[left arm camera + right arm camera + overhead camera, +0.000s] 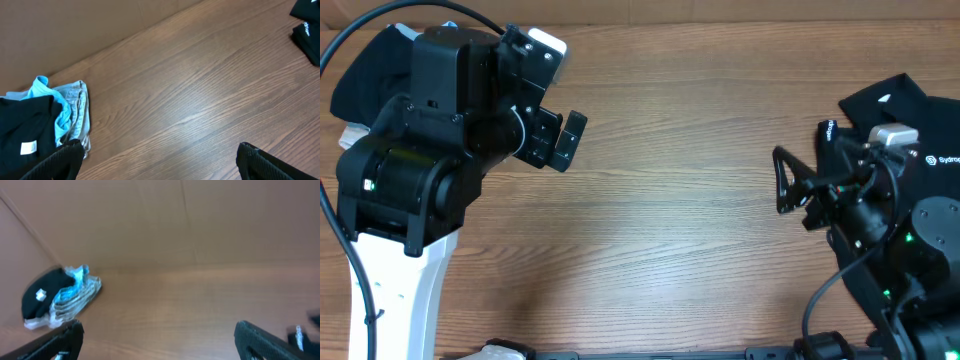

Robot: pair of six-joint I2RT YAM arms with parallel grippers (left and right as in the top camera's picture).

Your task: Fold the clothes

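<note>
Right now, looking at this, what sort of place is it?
Probably a robot test bench: left arm and right arm flank a wooden table, a pile of clothes sits at one end, plain brown board behind.

Clothes pile (35, 125) on wooden table (200, 100)

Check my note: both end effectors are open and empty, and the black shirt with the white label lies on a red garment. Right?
Wrong colour. The left wrist view shows the black shirt with the white label lying on a light-blue garment, not red. The left end effector and right end effector are open and empty.
</note>
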